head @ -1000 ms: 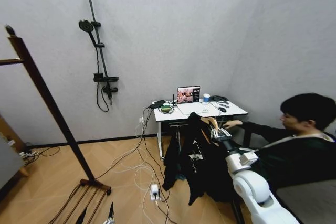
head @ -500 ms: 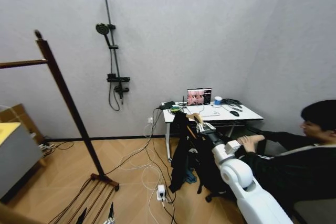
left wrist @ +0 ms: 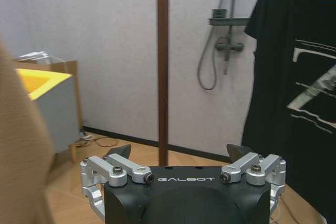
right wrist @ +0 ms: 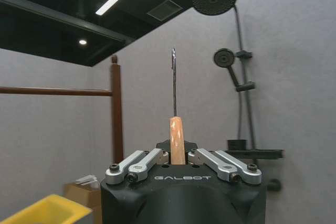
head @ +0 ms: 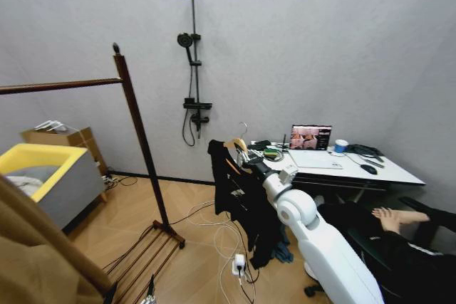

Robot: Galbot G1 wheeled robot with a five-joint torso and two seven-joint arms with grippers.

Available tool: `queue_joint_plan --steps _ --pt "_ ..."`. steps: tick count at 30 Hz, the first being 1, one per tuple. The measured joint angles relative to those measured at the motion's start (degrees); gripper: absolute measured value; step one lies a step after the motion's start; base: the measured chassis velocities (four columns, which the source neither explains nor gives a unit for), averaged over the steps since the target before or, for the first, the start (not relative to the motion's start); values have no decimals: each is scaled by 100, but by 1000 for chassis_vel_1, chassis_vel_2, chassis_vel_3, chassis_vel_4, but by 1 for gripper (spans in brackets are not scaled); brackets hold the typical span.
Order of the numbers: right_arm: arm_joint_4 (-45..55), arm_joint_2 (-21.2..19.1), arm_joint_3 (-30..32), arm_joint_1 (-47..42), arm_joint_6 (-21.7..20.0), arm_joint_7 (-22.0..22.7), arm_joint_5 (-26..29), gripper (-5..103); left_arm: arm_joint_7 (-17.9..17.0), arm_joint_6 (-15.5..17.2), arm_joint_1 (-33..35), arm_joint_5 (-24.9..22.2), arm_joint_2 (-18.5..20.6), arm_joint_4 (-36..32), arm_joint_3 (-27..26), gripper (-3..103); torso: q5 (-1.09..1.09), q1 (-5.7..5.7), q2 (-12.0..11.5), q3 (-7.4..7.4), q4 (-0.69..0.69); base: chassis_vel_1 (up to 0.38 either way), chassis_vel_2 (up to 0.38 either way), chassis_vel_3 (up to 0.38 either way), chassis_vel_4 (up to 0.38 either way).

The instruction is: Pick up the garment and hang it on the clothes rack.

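From the head camera I see my right gripper (head: 247, 159) holding the garment (head: 239, 201) by its hanger, well right of the clothes rack (head: 139, 133). My left wrist camera shows the left gripper (left wrist: 186, 169) spread wide, holding nothing, low before the rack's upright. The right wrist camera shows the jaws clamped on the hanger (right wrist: 176, 139).

Open floor between garment (head: 239, 197), clothes rack (head: 139, 133).
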Motion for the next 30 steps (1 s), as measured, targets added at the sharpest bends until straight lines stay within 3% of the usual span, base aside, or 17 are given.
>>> queue_joint_plan --steps 2,14,23,28,30 --pt "-212 258 -282 410 4 27 33 10 1 0 0 -1 0 0 2 100 0 0 0 0 0 132 122 135 129" --pt "-609 666 -789 1606 -82 153 121 10 1 0 0 0 0 0 1 100 2 -1 0 -1 -3 126 118 122 119" --pt "-1802 1201 -1433 2983 -181 98 314 10 1 0 0 0 0 0 1 100 0 -1 0 0 -2 138 125 126 120" --pt "-3020 1776 -1826 3769 -66 10 -59 10 0 0 0 0 0 0 0 100 -1 -1 0 0 4 126 122 116 112" --pt "-3229 1894 -1842 3884 -31 -8 -121 10 -1 0 1 0 0 0 1 100 0 -1 0 0 -1 107 90 87 101"
